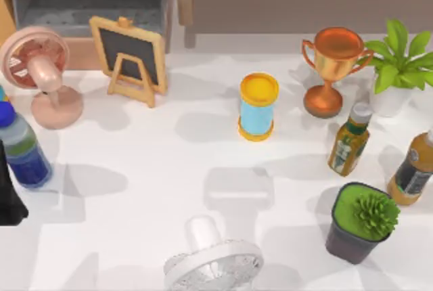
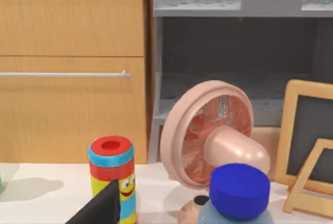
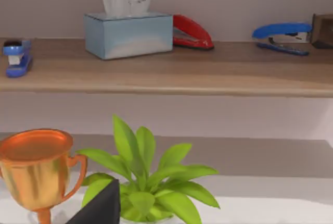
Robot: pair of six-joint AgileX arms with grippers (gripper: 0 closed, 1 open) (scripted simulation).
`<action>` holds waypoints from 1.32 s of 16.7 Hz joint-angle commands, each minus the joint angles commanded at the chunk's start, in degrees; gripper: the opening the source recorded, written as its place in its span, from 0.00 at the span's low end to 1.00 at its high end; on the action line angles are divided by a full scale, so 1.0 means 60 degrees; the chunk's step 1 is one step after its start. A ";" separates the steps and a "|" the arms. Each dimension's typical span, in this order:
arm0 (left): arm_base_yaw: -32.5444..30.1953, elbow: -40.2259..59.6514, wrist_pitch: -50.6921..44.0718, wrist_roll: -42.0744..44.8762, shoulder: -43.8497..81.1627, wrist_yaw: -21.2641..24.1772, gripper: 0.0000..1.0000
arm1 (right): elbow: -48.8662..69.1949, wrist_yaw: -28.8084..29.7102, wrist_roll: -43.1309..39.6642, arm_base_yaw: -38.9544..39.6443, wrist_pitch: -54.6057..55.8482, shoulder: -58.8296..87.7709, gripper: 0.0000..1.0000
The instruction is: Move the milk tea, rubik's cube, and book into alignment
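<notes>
Milk tea [image 1: 258, 107] upright mid-table, left arm [image 1: 9, 193] at left table edge, left hand [image 2: 101, 209] grip cannot be told

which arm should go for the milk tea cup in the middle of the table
Probably right. The milk tea cup stands right of centre, near the trophy and plant that the right wrist view faces. The left arm sits at the far left edge, by the blue-capped bottle.

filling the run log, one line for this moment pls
stage: pre-grasp | left arm: parked, table's left edge | centre: yellow-lidded blue cup standing | near edge: white fan | nothing held
</notes>
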 joint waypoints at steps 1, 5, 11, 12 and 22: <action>0.0000 0.0000 0.0000 0.0000 0.0000 0.0000 1.00 | -0.0370 0.0045 0.0016 0.0001 -0.0068 -0.0330 1.00; 0.0000 0.0000 0.0000 0.0000 0.0000 0.0000 1.00 | -0.0890 0.0191 0.0081 -0.0052 -0.0222 -0.0772 1.00; -0.0054 0.0274 0.0148 0.0000 0.0298 -0.0034 1.00 | -0.0890 0.0191 0.0081 -0.0052 -0.0222 -0.0772 1.00; -0.0104 0.0542 0.0288 0.0001 0.0599 -0.0071 1.00 | -0.0890 0.0191 0.0081 -0.0052 -0.0222 -0.0772 1.00; -0.1060 0.5935 0.3070 -0.0041 0.8796 -0.0879 1.00 | -0.0890 0.0191 0.0081 -0.0052 -0.0222 -0.0772 1.00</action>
